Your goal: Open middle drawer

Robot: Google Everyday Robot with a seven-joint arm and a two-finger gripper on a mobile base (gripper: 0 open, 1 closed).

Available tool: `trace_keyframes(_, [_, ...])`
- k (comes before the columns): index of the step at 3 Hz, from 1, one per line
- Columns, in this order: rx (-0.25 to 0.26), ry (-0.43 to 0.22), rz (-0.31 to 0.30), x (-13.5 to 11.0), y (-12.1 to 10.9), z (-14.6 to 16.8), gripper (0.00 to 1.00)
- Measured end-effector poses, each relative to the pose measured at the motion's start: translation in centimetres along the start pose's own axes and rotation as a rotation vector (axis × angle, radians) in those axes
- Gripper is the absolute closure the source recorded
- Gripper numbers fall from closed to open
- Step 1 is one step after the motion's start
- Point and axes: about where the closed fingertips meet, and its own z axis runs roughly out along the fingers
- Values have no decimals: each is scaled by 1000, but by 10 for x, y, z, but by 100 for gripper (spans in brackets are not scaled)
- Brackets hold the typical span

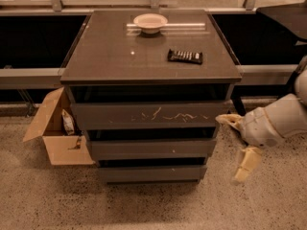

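The middle drawer point(151, 149) is the plain dark grey front with a tiny pale speck, set between the scratched top front point(148, 115) and the narrower bottom front point(151, 173). It is closed. My gripper point(236, 147) hangs to the right of the cabinet, level with the middle drawer. Its two pale fingers are spread apart, one finger point(229, 120) near the top drawer's right end, the other finger point(245, 164) lower, beside the bottom drawer. It holds nothing and touches no drawer.
On the cabinet top point(110, 56) sit a white bowl point(150, 22) and a dark remote-like bar point(184, 56). An open cardboard box point(57, 131) stands on the floor at the cabinet's left. A dark railing runs behind.
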Motion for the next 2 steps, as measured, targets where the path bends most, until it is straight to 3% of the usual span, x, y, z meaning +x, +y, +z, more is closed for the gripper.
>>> trace_keyframes(2, [-91,99,61,64,-53,104,0])
